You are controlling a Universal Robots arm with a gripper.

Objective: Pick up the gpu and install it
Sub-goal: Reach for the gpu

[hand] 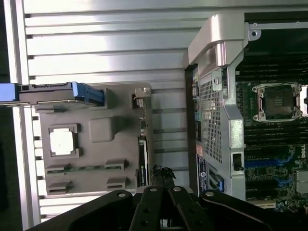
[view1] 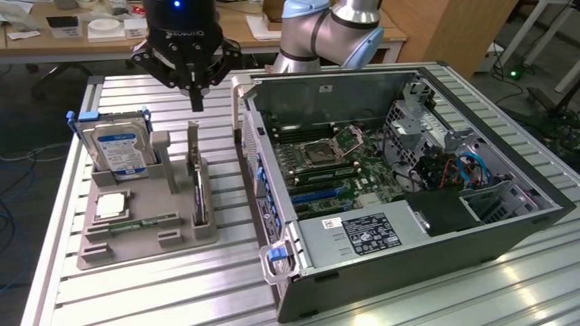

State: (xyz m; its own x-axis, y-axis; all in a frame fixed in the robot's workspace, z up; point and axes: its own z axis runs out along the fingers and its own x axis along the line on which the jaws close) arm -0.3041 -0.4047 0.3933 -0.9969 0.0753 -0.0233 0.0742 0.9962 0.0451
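Gripper (view1: 197, 103) with its two fingers pressed together to a point, holding nothing; in the exterior view it hangs above the gpu (view1: 197, 178) with clear air between the tips and the card's upper edge. In the wrist view the gripper (hand: 161, 171) lies just beside the thin line of the gpu (hand: 142, 144), on the side toward the computer case (hand: 226, 120). The gpu stands on its long edge in a slot of the grey holder (view1: 168, 191): a thin, flat, dark card, with a silver end bracket rising at its far end in the exterior view. To the exterior view's left, the same holder carries an upright hard drive (view1: 122, 146) with a blue-white label, a square processor chip (view1: 111, 204) and a narrow memory stick (view1: 145, 221), all apart from the card. A strip of bare slatted table (view1: 163, 292) separates the holder from the open computer case (view1: 390, 261) at the exterior view's right, whose raised side wall stands near the card. Beyond the table's far edge, the arm's base (view1: 327, 34) and desks.
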